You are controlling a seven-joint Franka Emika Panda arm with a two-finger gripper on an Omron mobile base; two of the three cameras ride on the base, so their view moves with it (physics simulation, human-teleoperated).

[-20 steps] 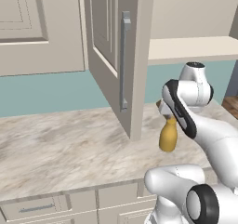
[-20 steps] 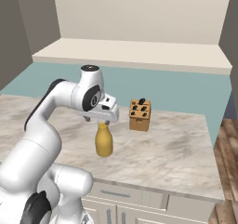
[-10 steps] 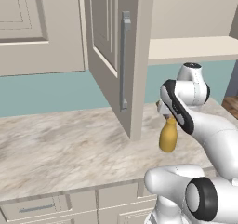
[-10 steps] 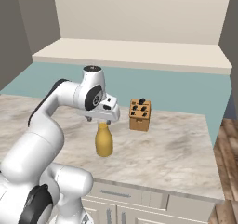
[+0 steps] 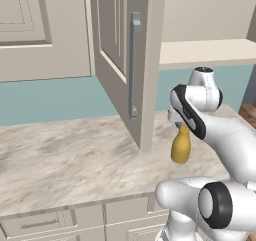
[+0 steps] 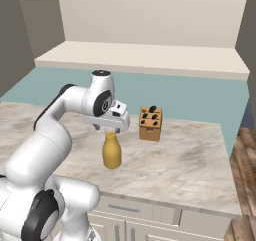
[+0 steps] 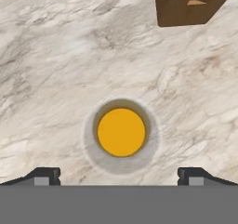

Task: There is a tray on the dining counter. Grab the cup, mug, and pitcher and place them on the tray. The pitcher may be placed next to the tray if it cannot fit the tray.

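Note:
The mustard-yellow pitcher [image 5: 180, 147] [image 6: 111, 152] stands upright on the marbled wall counter [image 6: 190, 165]. My gripper [image 6: 111, 130] [image 5: 178, 126] hangs straight above its narrow neck, pointing down. In the hand view the pitcher's round top [image 7: 121, 132] sits centred just above my gripper [image 7: 121, 174]. Both fingertips [image 7: 44, 174] stand wide apart, open, touching nothing. The tray, cup, mug and dining counter are out of view.
A brown wooden knife block [image 6: 150, 124] [image 7: 186, 4] stands a short way to the right of the pitcher. An open cabinet door [image 5: 125, 60] with a long handle juts over the counter left of the arm. A pale shelf [image 6: 140, 57] runs along the wall above.
The hand has shifted only slightly above the pitcher. The jaws stay wide open and the pitcher has not moved.

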